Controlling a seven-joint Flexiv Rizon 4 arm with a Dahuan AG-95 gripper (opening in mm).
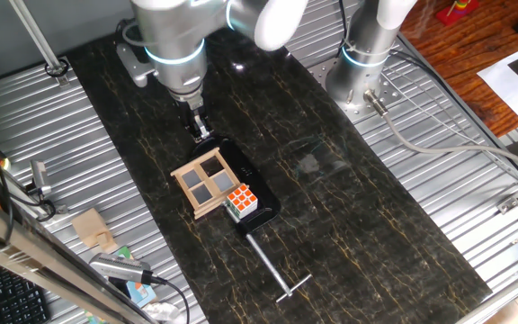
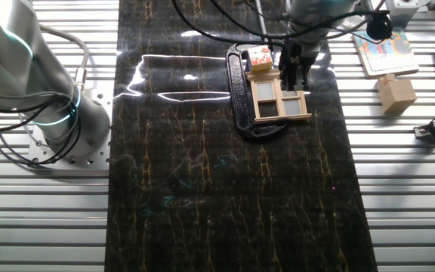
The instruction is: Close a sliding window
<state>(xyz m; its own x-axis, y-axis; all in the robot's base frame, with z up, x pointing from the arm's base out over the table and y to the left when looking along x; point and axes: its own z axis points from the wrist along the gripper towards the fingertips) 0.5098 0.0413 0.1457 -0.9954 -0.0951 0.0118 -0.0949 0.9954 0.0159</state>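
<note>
The sliding window (image 1: 207,184) is a small light-wood frame with three grey panes and one dark, open quarter, mounted on a black base (image 1: 263,205). It also shows in the other fixed view (image 2: 280,98). My gripper (image 1: 200,128) hangs straight down at the window's far edge, well above it. In the other fixed view the gripper (image 2: 295,75) stands over the frame's top right part. Its dark fingers are close together, and I cannot tell whether they are open or shut. A multicoloured puzzle cube (image 1: 241,201) sits on the base beside the window.
A metal T-handle rod (image 1: 272,265) sticks out from the base toward the table's front. A second arm's base (image 1: 365,63) stands at the back right. A wooden block (image 2: 396,94) and a printed card (image 2: 382,53) lie on the slatted metal beside the dark mat.
</note>
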